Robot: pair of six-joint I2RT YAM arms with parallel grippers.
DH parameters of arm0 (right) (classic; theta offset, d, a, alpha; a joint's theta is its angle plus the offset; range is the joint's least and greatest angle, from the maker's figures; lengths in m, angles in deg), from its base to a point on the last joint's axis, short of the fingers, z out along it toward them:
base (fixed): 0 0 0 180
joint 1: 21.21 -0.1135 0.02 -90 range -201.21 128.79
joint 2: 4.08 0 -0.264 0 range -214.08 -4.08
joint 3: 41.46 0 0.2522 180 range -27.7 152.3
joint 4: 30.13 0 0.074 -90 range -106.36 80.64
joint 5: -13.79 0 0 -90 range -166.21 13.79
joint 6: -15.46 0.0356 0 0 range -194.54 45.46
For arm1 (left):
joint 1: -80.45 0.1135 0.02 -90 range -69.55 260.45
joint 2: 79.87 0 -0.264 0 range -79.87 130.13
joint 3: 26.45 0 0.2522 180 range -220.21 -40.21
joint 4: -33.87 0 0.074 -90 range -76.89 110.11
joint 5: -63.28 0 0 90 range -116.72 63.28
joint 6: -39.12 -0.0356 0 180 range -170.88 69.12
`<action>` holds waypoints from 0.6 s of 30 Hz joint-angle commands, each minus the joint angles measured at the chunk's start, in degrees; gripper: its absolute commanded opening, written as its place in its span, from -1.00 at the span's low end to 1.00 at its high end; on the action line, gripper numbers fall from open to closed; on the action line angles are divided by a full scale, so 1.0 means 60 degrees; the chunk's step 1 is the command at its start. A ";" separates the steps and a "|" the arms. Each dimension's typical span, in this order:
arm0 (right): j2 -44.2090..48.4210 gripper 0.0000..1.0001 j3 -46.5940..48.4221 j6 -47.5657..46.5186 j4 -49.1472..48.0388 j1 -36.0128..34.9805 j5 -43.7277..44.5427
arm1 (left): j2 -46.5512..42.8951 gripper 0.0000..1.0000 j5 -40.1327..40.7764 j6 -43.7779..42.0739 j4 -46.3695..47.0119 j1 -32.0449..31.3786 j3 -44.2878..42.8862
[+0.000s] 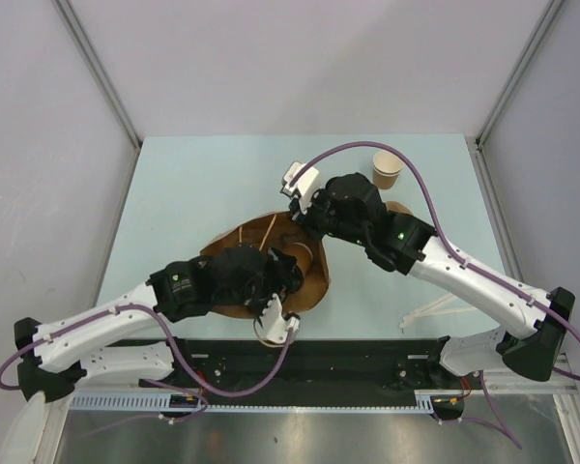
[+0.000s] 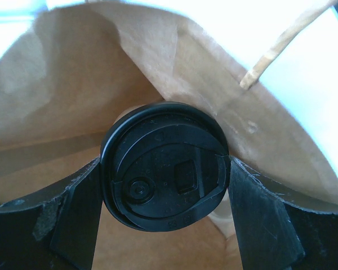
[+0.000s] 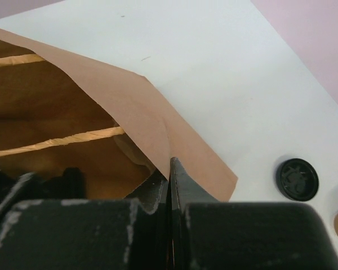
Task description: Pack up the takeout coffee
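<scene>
**Top view.** A brown paper bag (image 1: 317, 280) lies on the pale bench (image 1: 193, 184) between the two arms. The left gripper (image 1: 288, 266) reaches into the bag's mouth. The right gripper (image 1: 304, 220) meets the bag's far edge. A spare open tan cup stands upright near the far right of the bench. It is well apart from the bag and just beyond the right arm's wrist. The right arm is the nearer one, though it is occupied with the bag.

**Left wrist view.** The left gripper is clamped, its fingers set wide, on the takeout coffee, a lidded cup (image 2: 164, 183) inside the bag, with one finger bearing on each side. The black lid faces the camera, so this cup's long axis runs roughly along the fingers, base toward the bag's depth. Bag walls rise behind and beside it, and a paper handle (image 2: 270, 56) crosses the upper right.

**Right wrist view.** The right gripper is closed on the bag's rim and appears to be holding the mouth open. A loose black lid (image 3: 297, 179) lies flat on the bench to the right, apart from the bag.

**Judgement.** The step in hand appears to be seating the lidded cup in the bag. The open cup is a spare. It lies far and to the right of the left gripper, across the right arm.
</scene>
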 commanded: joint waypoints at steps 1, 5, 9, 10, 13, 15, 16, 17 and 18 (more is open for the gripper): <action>0.0278 -1.00 0.0178 0.0473 -0.0093 0.0242 -0.1125 | 0.0321 -0.39 -0.0509 0.0418 -0.0194 0.0632 -0.0481; 0.0352 -1.00 0.0236 0.0752 0.0126 0.0579 -0.2018 | 0.0424 -0.39 -0.0729 0.0243 -0.0005 0.1496 -0.0525; 0.0338 -1.00 0.0383 0.0943 0.0492 0.0872 -0.2939 | 0.0527 -0.39 -0.0919 0.0242 -0.0266 0.1892 -0.0817; 0.0366 -1.00 0.0398 0.0957 0.0537 0.0960 -0.3015 | 0.0541 -0.39 -0.0949 0.0344 -0.0369 0.1980 -0.1007; 0.0381 -1.00 0.0398 0.0958 0.0581 0.0960 -0.2870 | 0.0498 -0.39 -0.1139 0.0608 -0.0677 0.2025 -0.1009; 0.0396 -1.00 0.0398 0.0929 0.0508 0.0902 -0.2448 | 0.0439 -0.39 -0.1198 0.0798 -0.0664 0.2025 -0.0878; 0.0396 -1.00 0.0398 0.0885 0.0464 0.0800 -0.2227 | 0.0410 -0.39 -0.1242 0.1075 -0.0591 0.2068 -0.0674; 0.0410 -1.00 0.0398 0.0797 0.0377 0.0741 -0.2022 | 0.0410 -0.40 -0.1243 0.1223 -0.0474 0.2083 -0.0527; 0.0411 -1.00 0.0398 0.0666 0.0318 0.0683 -0.1396 | 0.0352 -0.40 -0.1228 0.1297 -0.0284 0.2083 -0.0380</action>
